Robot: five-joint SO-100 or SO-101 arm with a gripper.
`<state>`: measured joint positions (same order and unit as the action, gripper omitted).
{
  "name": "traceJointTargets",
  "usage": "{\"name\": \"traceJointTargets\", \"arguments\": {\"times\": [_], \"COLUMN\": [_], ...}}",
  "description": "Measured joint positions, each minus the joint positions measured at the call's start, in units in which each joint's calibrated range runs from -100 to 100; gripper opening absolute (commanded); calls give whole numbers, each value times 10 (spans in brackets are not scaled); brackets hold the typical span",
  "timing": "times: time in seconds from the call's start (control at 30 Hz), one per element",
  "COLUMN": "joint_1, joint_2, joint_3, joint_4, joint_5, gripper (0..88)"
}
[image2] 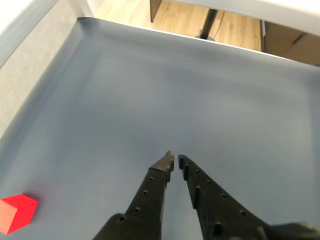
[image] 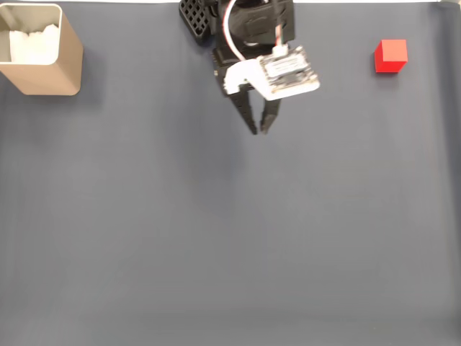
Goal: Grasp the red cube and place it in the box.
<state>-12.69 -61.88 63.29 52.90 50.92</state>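
Note:
The red cube (image: 390, 56) sits on the grey mat at the upper right of the fixed view, far to the right of my gripper (image: 259, 130). In the wrist view the cube (image2: 16, 213) lies at the bottom left corner, well off to the side of my gripper (image2: 175, 159). The black fingers are nearly together with only a thin slit at the tips and nothing between them. The beige box (image: 43, 50) with white padding inside stands at the upper left corner of the fixed view, far from the gripper.
A grey mat (image: 230, 231) covers the table. The arm's black base (image: 238, 21) sits at the top centre. In the wrist view the mat's far edge (image2: 200, 40) meets a wooden floor with furniture legs beyond.

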Motion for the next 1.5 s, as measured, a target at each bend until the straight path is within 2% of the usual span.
{"name": "traceJointTargets", "arguments": {"times": [0.97,1.23,1.5], "joint_1": [-330,-397,-445], "joint_2": [49,52,46], "joint_3": [-43,-43,-43], "joint_4": [14,18,18], "joint_5": [21,27,34], "gripper": [18,63,150]}}
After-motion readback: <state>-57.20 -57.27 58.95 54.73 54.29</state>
